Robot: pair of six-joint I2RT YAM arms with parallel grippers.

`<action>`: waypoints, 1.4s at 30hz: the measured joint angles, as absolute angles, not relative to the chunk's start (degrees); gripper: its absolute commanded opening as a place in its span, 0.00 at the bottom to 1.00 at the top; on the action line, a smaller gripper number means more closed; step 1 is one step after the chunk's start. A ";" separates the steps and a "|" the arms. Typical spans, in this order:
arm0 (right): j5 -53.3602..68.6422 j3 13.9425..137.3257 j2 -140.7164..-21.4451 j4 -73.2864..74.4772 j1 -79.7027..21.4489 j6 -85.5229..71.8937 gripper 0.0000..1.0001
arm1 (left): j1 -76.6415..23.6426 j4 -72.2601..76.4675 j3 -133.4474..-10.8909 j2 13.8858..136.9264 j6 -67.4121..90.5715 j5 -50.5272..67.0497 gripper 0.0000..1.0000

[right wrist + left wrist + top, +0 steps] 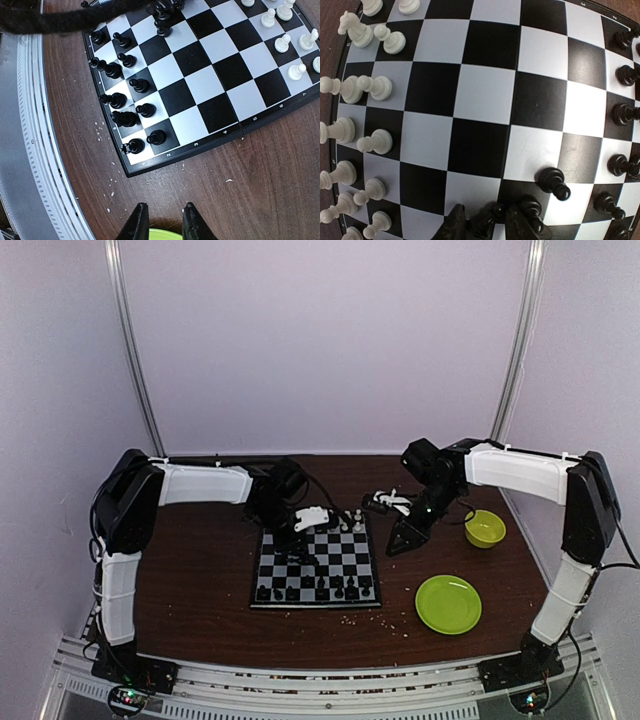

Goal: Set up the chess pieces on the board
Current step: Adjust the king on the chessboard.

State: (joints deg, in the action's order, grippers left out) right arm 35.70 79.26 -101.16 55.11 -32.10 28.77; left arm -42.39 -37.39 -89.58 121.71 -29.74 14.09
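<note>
Two grippers: left gripper [486, 212] straddles a black chess piece [487, 224] near the middle of the board, grip unconfirmed; right gripper [162, 220] hovers off the board, jaws slightly apart, empty

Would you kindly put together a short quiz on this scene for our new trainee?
1. True or false: the green plate lies on the board.
2. What stands between the fingers of the left pincer? A. a white piece B. a black piece C. nothing
3. Which green dish sits farther from the arm bases, the plate or the bowl?
Key: 1. False: it lies on the table, beside the board. 2. B. 3. The bowl.
</note>
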 measured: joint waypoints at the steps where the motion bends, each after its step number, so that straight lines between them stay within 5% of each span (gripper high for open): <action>1: 35.79 79.26 -101.25 55.13 -32.10 28.77 0.24 | -42.44 -37.41 -89.54 121.69 -29.76 13.89 0.28; 6: 36.03 79.26 -101.60 55.48 -32.10 28.80 0.24 | -42.61 -37.58 -89.25 121.32 -30.06 12.01 0.35; 42: 36.64 80.14 -102.65 56.93 -32.10 29.67 0.24 | -42.87 -41.17 -93.84 122.80 -33.17 11.33 0.42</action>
